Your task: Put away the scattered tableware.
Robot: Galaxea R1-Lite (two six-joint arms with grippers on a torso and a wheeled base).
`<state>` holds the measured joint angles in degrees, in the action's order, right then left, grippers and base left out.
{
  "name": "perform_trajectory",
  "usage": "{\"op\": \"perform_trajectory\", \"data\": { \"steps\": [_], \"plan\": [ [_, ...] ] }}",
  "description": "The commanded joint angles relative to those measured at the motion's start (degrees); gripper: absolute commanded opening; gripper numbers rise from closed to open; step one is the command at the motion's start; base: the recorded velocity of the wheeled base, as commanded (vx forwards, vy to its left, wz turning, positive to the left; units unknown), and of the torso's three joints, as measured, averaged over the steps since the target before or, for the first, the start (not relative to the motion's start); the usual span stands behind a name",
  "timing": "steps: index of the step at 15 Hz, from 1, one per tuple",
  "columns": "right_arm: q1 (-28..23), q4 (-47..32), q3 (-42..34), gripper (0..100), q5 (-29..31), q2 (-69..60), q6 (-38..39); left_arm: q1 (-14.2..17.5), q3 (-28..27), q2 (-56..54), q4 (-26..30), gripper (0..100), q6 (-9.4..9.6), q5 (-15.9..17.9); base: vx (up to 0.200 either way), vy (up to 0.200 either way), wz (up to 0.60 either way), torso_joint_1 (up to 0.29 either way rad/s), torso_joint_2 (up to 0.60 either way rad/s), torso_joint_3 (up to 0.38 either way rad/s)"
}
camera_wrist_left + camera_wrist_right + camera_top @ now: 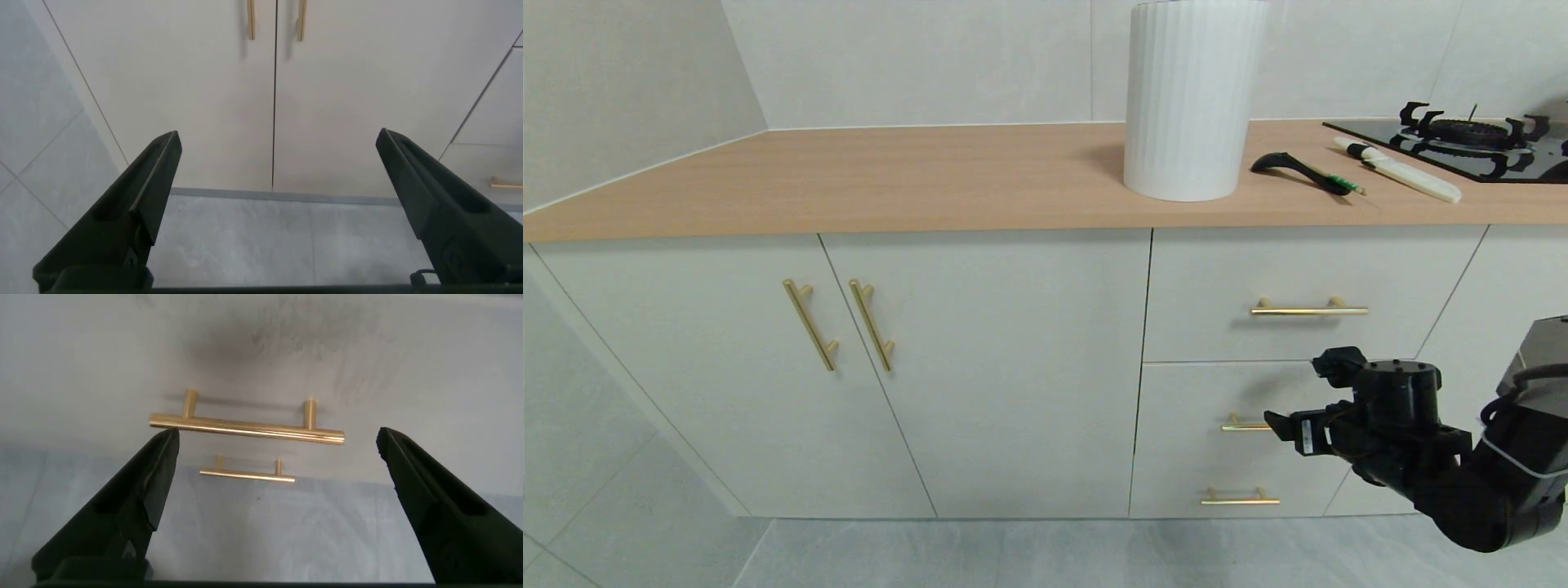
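On the wooden counter, a black spoon with a green-banded handle lies beside a white-bladed knife, both to the right of a tall white ribbed container. My right gripper is open, low in front of the drawer stack, close to the middle drawer's gold handle. In the right wrist view that handle lies ahead between the spread fingers of the gripper, apart from them. My left gripper is open and holds nothing, facing the foot of the cabinet doors.
A black gas hob occupies the counter's far right. Two cabinet doors with gold handles are to the left of three drawers; the top handle and bottom handle show. Grey tiled floor runs below.
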<state>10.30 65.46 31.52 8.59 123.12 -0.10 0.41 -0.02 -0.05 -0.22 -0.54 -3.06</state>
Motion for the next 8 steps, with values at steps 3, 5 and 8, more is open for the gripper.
{"op": "perform_trajectory", "data": {
  "steps": [3,5,8],
  "plan": [
    [-0.37,5.11,3.19,100,0.37,8.10,4.40,0.02,0.02,0.05,-0.04,100,0.01,-0.02,0.000,0.000,0.00,0.000,0.00,0.000],
    [-0.63,6.61,3.90,100,1.51,8.80,5.46,0.02,0.02,0.05,-0.04,100,0.01,-0.02,0.000,0.000,0.00,0.000,0.00,0.000],
    [-0.63,7.05,5.13,100,1.95,10.12,5.55,0.02,0.02,0.05,-0.04,100,0.01,-0.02,0.000,0.000,0.00,0.000,0.00,0.000]
  ]
}}
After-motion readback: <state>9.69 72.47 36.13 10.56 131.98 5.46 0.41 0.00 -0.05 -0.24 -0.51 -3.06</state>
